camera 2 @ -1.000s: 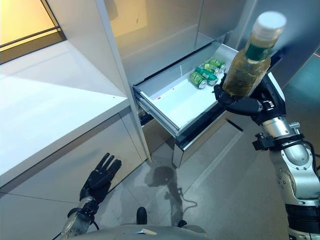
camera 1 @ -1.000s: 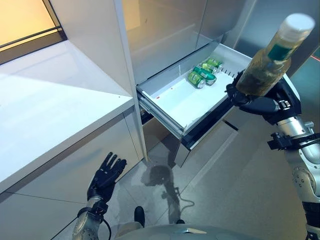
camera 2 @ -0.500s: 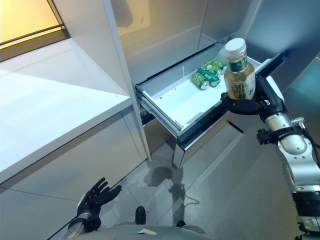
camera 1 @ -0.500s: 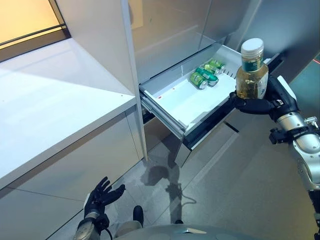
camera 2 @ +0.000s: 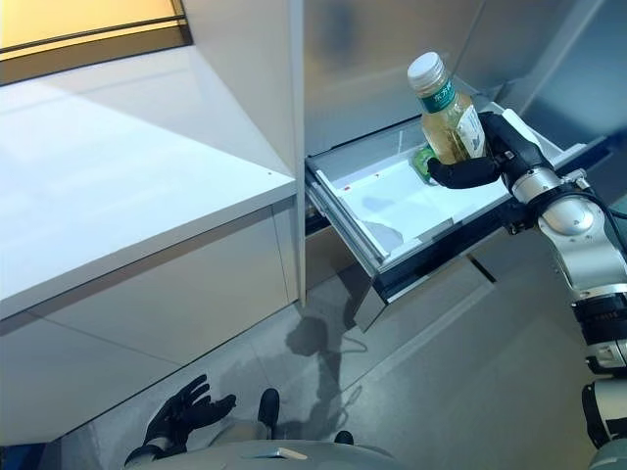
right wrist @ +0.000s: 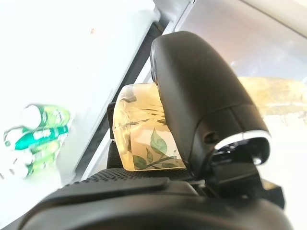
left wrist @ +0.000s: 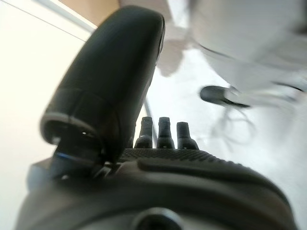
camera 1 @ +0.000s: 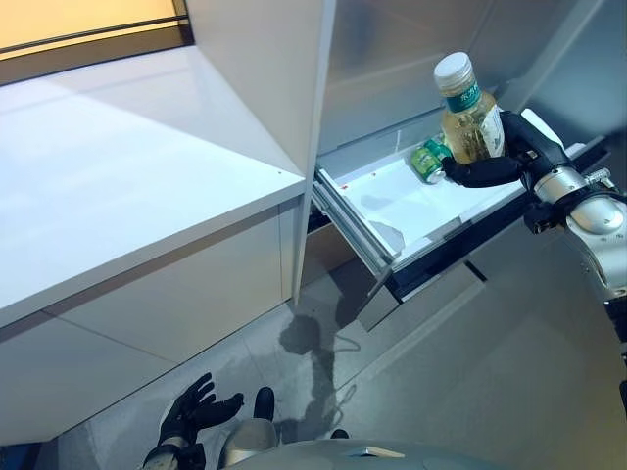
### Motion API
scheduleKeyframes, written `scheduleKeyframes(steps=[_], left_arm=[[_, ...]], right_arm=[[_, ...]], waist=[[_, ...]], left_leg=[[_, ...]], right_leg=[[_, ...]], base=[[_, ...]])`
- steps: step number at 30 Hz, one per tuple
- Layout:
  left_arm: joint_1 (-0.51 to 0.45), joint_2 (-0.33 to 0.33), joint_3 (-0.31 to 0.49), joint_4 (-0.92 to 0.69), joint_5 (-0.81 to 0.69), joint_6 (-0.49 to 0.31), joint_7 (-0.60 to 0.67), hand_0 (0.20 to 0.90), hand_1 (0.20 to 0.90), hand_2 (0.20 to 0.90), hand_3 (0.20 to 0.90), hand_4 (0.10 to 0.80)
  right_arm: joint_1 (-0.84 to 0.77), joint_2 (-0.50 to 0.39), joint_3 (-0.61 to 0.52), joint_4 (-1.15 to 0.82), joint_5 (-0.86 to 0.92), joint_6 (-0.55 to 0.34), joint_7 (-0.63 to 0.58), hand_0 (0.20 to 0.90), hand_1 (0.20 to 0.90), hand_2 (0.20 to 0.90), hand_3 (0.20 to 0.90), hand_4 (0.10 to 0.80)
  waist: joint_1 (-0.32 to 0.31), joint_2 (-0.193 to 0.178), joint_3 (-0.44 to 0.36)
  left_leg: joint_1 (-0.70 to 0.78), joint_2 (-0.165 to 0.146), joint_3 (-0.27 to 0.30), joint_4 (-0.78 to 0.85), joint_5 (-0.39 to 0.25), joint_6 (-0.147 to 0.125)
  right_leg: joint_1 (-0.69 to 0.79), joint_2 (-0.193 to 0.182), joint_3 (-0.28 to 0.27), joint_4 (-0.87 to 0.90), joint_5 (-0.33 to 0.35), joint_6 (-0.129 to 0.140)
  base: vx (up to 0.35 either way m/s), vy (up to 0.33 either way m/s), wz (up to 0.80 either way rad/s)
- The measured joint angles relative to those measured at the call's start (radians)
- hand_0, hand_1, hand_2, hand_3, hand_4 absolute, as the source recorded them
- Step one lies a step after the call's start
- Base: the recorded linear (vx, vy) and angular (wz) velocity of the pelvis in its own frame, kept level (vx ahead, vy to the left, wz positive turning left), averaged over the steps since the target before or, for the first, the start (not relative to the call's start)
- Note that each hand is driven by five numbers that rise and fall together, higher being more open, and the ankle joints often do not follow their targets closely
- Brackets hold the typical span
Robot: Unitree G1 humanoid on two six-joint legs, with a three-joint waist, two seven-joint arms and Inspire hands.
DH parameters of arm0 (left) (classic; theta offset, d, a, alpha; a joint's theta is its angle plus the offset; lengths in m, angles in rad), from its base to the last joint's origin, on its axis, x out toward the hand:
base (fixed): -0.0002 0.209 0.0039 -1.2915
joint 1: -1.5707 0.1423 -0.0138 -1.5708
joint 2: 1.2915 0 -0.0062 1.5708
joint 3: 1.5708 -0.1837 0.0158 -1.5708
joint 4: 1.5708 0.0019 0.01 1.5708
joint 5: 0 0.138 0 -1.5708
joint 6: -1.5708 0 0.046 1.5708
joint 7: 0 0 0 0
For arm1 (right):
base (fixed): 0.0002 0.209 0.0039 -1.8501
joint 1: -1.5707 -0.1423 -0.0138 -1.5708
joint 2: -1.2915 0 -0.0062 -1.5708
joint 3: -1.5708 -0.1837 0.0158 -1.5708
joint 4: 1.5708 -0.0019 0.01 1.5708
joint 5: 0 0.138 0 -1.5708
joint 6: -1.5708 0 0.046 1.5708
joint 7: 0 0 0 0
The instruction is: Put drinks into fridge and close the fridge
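The tea bottle (camera 2: 446,116) is upright in the right hand (camera 2: 490,157), fingers curled around it, above the open fridge drawer (camera 2: 392,211) near the green cans (camera 1: 428,160). Next: lower it in. The left hand (camera 2: 181,416) hangs low, fingers relaxed.

One tea bottle (camera 1: 468,122) with a white cap, held over the open drawer. One fridge drawer (camera 1: 392,211), pulled out. Green cans (right wrist: 41,134) lie at the drawer's far end: three show in the right wrist view, while the eye views reveal fewer beside the bottle. One white counter (camera 1: 118,186) stands on the left. Two hands: right hand (camera 1: 490,171), left hand (camera 1: 196,416).
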Motion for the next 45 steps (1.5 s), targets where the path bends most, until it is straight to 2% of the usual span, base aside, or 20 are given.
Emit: scheduleKeyframes(steps=[2, 8, 11, 15, 24, 29, 34, 45], left_arm=[[-0.003, 0.015, 0.0, 0.018, 0.014, 0.028, 0.003, 0.9, 0.9, 0.9, 0.9, 0.8], [-0.016, 0.031, -0.001, 0.033, 0.025, 0.035, -0.016, 0.9, 0.9, 0.9, 0.9, 0.8], [-0.017, 0.034, -0.001, 0.033, 0.026, 0.035, -0.016, 0.9, 0.9, 0.9, 0.9, 0.8], [-0.038, 0.036, -0.003, 0.033, 0.026, 0.037, -0.01, 0.9, 0.9, 0.9, 0.9, 0.8], [-0.12, 0.088, -0.047, 0.027, 0.017, 0.063, -0.001, 0.9, 0.9, 0.9, 0.9, 0.8], [-0.149, 0.112, -0.058, 0.007, -0.017, 0.069, 0.0, 0.9, 0.9, 0.9, 0.9, 0.8], [-0.163, 0.116, -0.061, -0.006, -0.047, 0.086, 0.005, 0.9, 0.9, 0.9, 0.9, 0.8], [-0.214, 0.123, -0.071, -0.007, -0.072, 0.102, 0.004, 0.9, 0.9, 0.9, 0.9, 0.8]], right_arm=[[-0.033, 0.0, 0.045, 0.06, 0.0, 0.026, 0.01, 0.3, 0.3, 0.3, 0.2, 0.1], [-0.048, 0.009, 0.104, 0.269, -0.007, 0.087, 0.034, 0.3, 0.3, 0.3, 0.2, 0.1], [-0.048, 0.02, 0.134, 0.338, -0.02, 0.114, 0.051, 0.3, 0.3, 0.3, 0.2, 0.1], [-0.058, 0.056, 0.134, 0.411, -0.071, 0.118, 0.07, 0.3, 0.3, 0.3, 0.2, 0.1], [-0.221, 0.133, 0.172, 0.653, -0.154, 0.132, 0.117, 0.3, 0.3, 0.3, 0.2, 0.1], [-0.286, 0.164, 0.203, 0.723, -0.156, 0.143, 0.117, 0.3, 0.3, 0.3, 0.2, 0.1], [-0.319, 0.222, 0.211, 0.797, -0.158, 0.19, 0.123, 0.3, 0.3, 0.3, 0.2, 0.1], [-0.46, 0.222, 0.241, 0.916, -0.244, 0.296, 0.11, 0.3, 0.3, 0.3, 0.2, 0.1]], waist=[[0.02, -0.007, 0.004], [0.081, -0.017, 0.028], [0.083, -0.018, 0.056], [0.094, -0.02, 0.071], [0.111, -0.052, 0.117], [0.141, -0.039, 0.18], [0.168, -0.023, 0.195], [0.195, -0.009, 0.245]], left_leg=[[-0.002, 0.0, -0.005, 0.0, 0.002, 0.0], [-0.033, -0.003, -0.032, 0.0, 0.016, 0.003], [-0.038, -0.012, -0.047, 0.0, 0.02, 0.004], [-0.038, -0.013, -0.049, 0.0, 0.021, 0.005], [-0.072, -0.007, -0.068, 0.001, 0.032, 0.0], [-0.092, -0.002, -0.076, 0.001, 0.042, -0.003], [-0.125, 0.0, -0.096, 0.001, 0.045, -0.006], [-0.184, -0.001, -0.13, 0.001, 0.065, -0.012]], right_leg=[[0.0, 0.001, -0.005, 0.0, 0.0, 0.0], [-0.016, 0.001, -0.032, 0.0, -0.001, 0.002], [-0.015, -0.001, -0.045, 0.0, -0.001, 0.002], [-0.014, -0.001, -0.037, 0.0, -0.001, 0.002], [-0.039, 0.009, -0.051, 0.0, 0.001, -0.001], [-0.055, 0.014, -0.056, 0.0, 0.005, -0.003], [-0.078, 0.017, -0.053, 0.0, 0.005, -0.003], [-0.122, 0.027, -0.075, 0.0, 0.005, -0.003]], base=[[0.03, -0.007, 0.09], [-0.01, -0.032, 0.18], [0.032, -0.027, 0.13], [-0.005, -0.082, 0.01], [-0.09, -0.052, 0.06], [-0.076, -0.049, 0.05], [-0.048, -0.04, 0.12], [-0.009, -0.016, 0.08]])
